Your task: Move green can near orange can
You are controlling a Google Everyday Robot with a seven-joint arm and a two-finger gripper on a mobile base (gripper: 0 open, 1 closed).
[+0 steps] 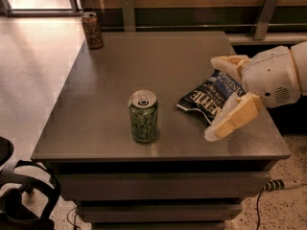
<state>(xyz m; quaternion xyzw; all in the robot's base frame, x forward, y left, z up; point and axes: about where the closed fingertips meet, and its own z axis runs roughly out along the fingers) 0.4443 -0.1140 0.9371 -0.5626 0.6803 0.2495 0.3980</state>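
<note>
The green can [143,116] stands upright near the front middle of the grey table [115,75]. The orange can [92,30] stands upright at the table's far left corner. My gripper [213,97] comes in from the right, open and empty, over the right part of the table. Its cream fingers [233,118] straddle a dark blue chip bag [208,97]. The gripper is to the right of the green can, well apart from it.
The chip bag lies flat on the right side of the table. A wooden wall with metal brackets [265,13] runs behind. A black chair base [24,195] sits on the floor at the lower left. A cable [273,186] lies at the lower right.
</note>
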